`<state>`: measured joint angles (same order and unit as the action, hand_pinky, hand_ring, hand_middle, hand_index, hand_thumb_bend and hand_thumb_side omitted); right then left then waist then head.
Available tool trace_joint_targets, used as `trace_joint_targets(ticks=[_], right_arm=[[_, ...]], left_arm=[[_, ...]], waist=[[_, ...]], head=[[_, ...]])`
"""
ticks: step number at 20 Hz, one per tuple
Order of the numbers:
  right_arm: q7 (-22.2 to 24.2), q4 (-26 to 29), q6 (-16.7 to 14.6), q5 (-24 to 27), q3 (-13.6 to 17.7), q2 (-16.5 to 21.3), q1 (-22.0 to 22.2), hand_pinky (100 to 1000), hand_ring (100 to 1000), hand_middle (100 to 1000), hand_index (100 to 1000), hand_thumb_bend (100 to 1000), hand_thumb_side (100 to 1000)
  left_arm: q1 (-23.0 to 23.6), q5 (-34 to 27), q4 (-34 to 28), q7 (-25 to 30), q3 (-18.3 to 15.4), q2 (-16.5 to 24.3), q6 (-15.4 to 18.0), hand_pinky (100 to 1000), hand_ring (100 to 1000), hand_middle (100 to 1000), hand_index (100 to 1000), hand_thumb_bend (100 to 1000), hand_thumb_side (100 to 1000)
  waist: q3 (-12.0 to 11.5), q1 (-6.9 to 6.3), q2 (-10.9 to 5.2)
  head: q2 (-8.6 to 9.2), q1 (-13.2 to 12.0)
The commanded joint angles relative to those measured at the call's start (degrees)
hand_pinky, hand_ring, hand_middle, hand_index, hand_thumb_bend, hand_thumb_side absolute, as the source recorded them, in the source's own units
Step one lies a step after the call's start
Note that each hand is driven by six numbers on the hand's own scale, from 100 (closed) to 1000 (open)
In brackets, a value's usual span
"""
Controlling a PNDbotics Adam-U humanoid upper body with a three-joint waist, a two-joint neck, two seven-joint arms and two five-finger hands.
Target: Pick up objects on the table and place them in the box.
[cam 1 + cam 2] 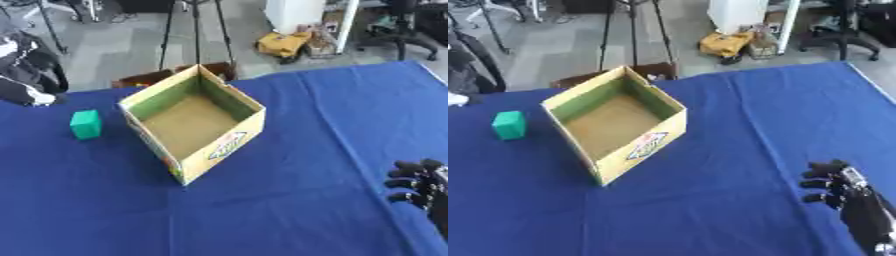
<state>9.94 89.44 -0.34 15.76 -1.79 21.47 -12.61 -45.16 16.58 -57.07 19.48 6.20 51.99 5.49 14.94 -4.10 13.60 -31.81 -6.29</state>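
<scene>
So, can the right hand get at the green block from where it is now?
Probably not directly. The right hand sits at the lower right, and the green block lies far on the left, with the open box standing between them. It would have to go over or around the box.

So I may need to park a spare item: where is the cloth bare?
Widest bare patch: between the box and the right hand, running to the far right corner. The near strip below the box is bare too. Tightest spot is the gap between the green block and the box.
</scene>
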Motion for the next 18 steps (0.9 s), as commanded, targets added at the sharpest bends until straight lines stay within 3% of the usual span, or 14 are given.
trace_joint_targets(ticks=[1, 8, 18], right_arm=[[0.04, 1.38, 0.00, -1.00, 0.31, 0.74, -0.89, 597, 715, 675, 812, 100, 960], [-0.31, 1.84, 0.06, -1.81, 0.50, -0.04, -1.34, 596, 715, 675, 811, 100, 969], [-0.50, 1.81, 0.08, -2.38, 0.53, -0.54, -1.58, 596, 715, 675, 810, 100, 975]], left_arm=[[-1.74, 2.94, 4.07, -1.57, -0.43, 2.95, 2.56, 738, 709, 617, 746, 637, 131], [-2.64, 9.10, 10.30, -5.84, -1.15, 3.36, 7.84, 748, 721, 628, 749, 638, 144], [-3.23, 17.83, 10.45, -4.03, -2.74, 1.84, 9.75, 757, 720, 622, 739, 625, 172]], waist=[[0.65, -0.33, -0.02], [3.23, -1.77, 2.71], [3.98, -2.37, 4.33]], head=[[2.11, -0.14], [4.56, -0.43], [5.19, -0.04]])
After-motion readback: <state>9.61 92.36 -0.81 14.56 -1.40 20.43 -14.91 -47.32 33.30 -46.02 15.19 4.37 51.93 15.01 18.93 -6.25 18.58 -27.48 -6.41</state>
